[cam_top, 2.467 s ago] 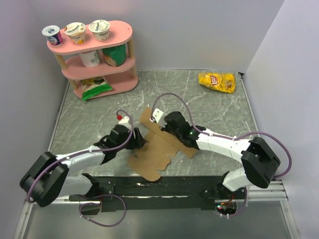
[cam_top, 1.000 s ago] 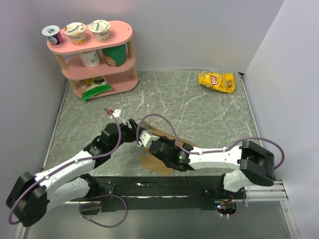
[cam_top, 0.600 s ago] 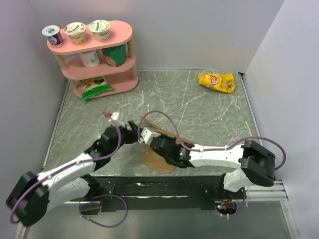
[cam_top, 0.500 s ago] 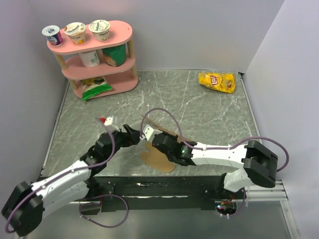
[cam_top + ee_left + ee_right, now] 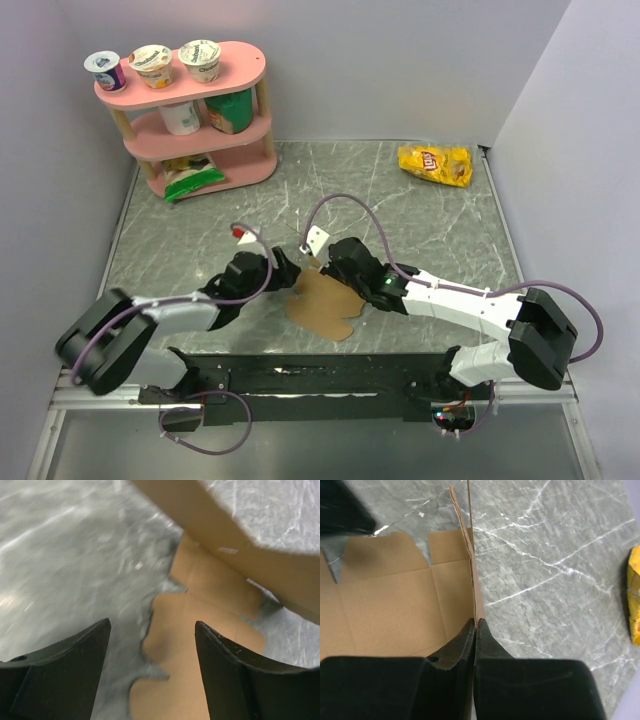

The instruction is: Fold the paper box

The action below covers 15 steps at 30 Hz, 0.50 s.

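The paper box (image 5: 322,306) is a plain brown cardboard sheet lying near the table's front middle, with one panel lifted on edge. In the right wrist view my right gripper (image 5: 474,623) is shut on that upright panel (image 5: 470,545), while the rest of the sheet (image 5: 390,600) lies flat to its left. My left gripper (image 5: 284,270) hovers at the sheet's left edge. Its jaws are open, and in the left wrist view the flat cardboard (image 5: 200,605) shows between the fingers (image 5: 80,650) with nothing held. The raised flap (image 5: 240,540) crosses the top of that view.
A yellow chip bag (image 5: 435,164) lies at the back right, also at the right edge of the right wrist view (image 5: 635,595). A pink three-tier shelf (image 5: 190,120) with yogurt cups and packets stands at the back left. Walls close both sides.
The right gripper has drawn back right and away, taking the cardboard panel with it. The left arm has dropped lower and its gripper has shifted right to the sheet's left edge.
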Tool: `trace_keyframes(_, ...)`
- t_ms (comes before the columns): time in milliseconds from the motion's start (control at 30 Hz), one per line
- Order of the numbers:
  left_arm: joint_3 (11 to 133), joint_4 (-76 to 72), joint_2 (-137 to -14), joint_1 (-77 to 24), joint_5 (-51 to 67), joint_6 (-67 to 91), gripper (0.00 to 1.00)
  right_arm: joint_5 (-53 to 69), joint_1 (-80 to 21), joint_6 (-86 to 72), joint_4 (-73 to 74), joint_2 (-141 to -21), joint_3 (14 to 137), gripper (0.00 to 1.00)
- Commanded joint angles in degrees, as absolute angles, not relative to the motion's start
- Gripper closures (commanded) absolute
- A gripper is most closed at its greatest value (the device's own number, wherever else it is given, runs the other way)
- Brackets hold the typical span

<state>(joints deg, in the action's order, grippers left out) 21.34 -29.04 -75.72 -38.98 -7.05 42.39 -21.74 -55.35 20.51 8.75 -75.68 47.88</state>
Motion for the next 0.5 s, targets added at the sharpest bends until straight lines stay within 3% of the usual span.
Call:
trace_keyframes(0,27.5,-39.8,-83.8,-38.9,-1.5,39.1,0.28,-18.4,-54.7,18.6,8.6,-74.7,50.1,1.00)
trace_keyframes(233,35.1,-44.1,-95.9,-38.9,-0.4,37.1,0.32,-15.7,-52.7,17.8,8.5,-75.2,50.7,1.00)
trace_keyframes(467,39.5,-40.4,-101.5,-39.1,0.2,36.3,0.46,-11.8,-49.5,17.8,10.1,-74.9,51.9,1.00)
